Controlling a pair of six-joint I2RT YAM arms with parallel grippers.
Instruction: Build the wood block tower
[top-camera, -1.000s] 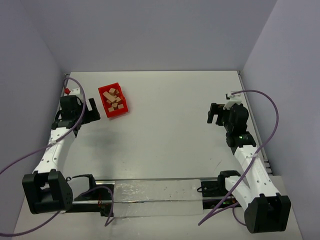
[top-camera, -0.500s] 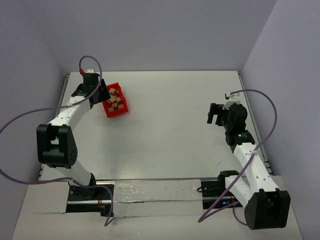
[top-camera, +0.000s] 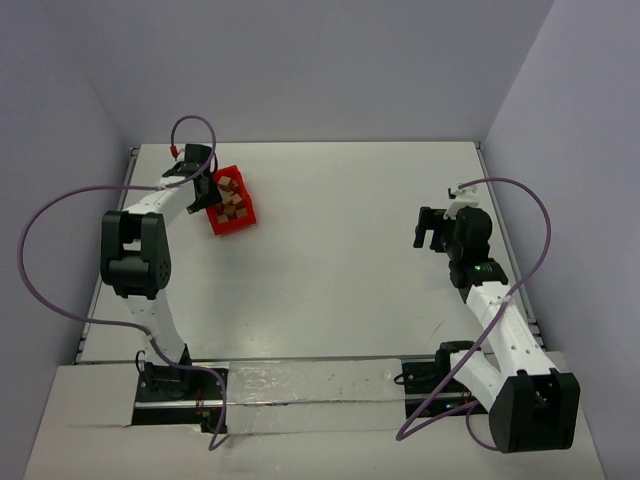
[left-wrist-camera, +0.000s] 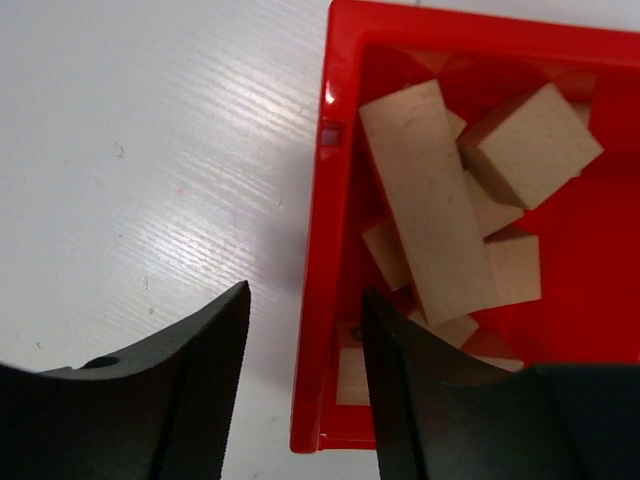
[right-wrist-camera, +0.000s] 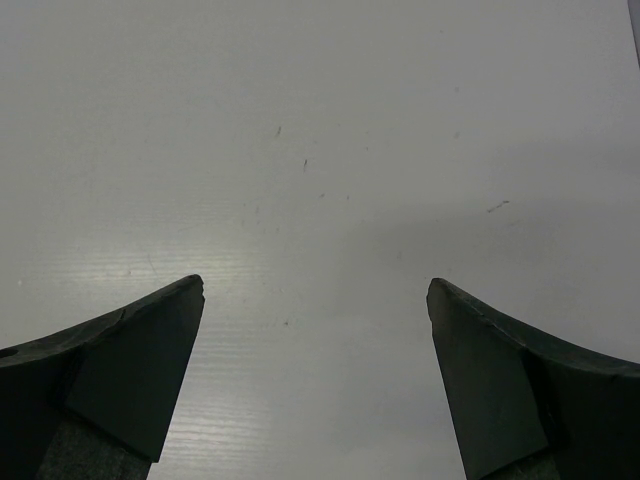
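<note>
Wood blocks (left-wrist-camera: 430, 200): light tan, plain grain on the faces that show. One is a long bar and one beside it is close to a cube (left-wrist-camera: 530, 145). The others are smaller pieces lying partly under these two.
Arrangement: a loose heap, the pieces tilted and overlapping, not stacked in a column.
Place: all of them lie inside the red bin (left-wrist-camera: 312, 250), which sits on the white table (top-camera: 340, 260) at the far left, well apart from the right arm.
Left gripper (left-wrist-camera: 305, 295): the jaws are parted by a moderate gap and hold nothing. The left wall of the bin lies between the two fingers; whether a finger touches the wall I cannot tell.
Right gripper (right-wrist-camera: 315, 285): the jaws are spread wide over the bare table, with nothing between them.
Hidden by finger: the left wrist view loses part of the near wall of the bin and some blocks under the dark finger (left-wrist-camera: 430, 400).
Cut off: the right side of the bin runs out of that frame.
Hard to make out: in the top view the blocks are too small to count, and the left gripper covers part of the bin.
</note>
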